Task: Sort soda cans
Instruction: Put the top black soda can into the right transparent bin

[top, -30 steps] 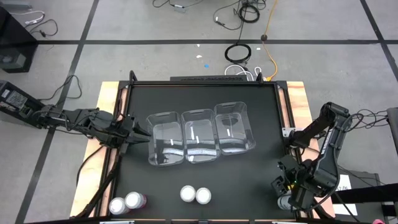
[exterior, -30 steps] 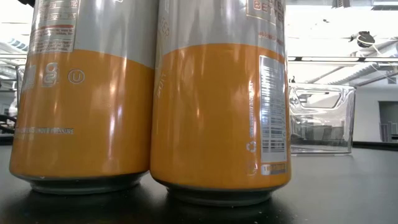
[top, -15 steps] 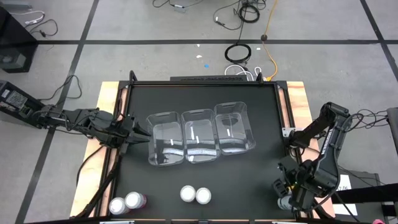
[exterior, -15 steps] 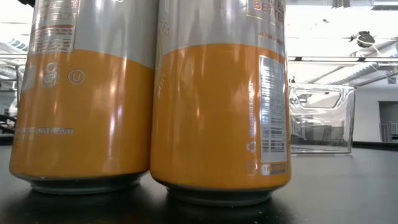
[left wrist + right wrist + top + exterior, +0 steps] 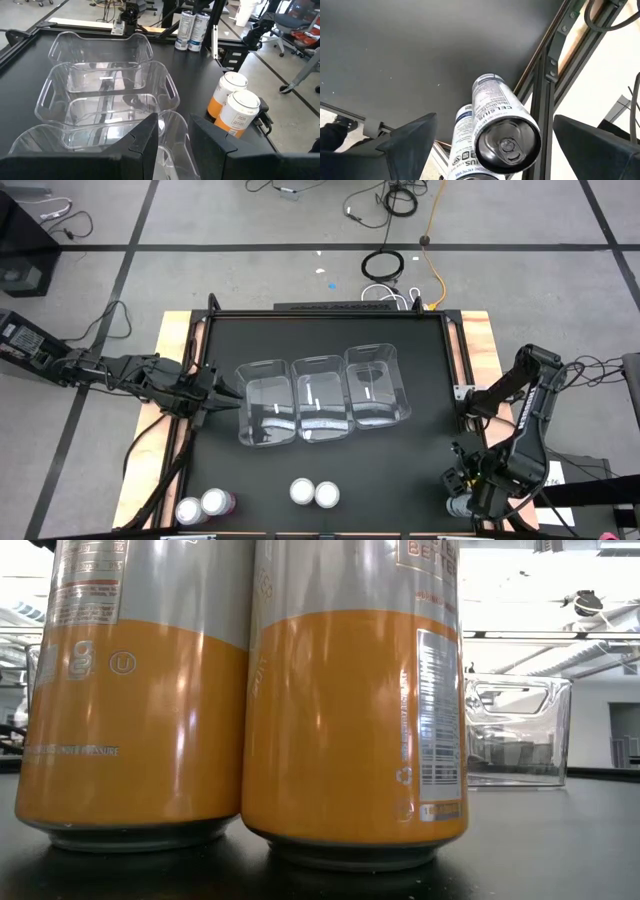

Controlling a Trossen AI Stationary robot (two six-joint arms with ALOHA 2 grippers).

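While left gripper point(image 5: 172, 145) idles near-closed beside bins point(image 5: 320, 400), right gripper point(image 5: 492, 150) gapes released over grey cans point(image 5: 502, 130).

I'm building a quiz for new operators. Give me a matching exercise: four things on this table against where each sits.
1 orange cans
2 pink cans
3 grey cans
4 clear bins

In the high view:
A bottom-left corner
B mid-table, beside the left gripper
C bottom edge, centre
D under the open right gripper

Pairs: 1-C, 2-A, 3-D, 4-B
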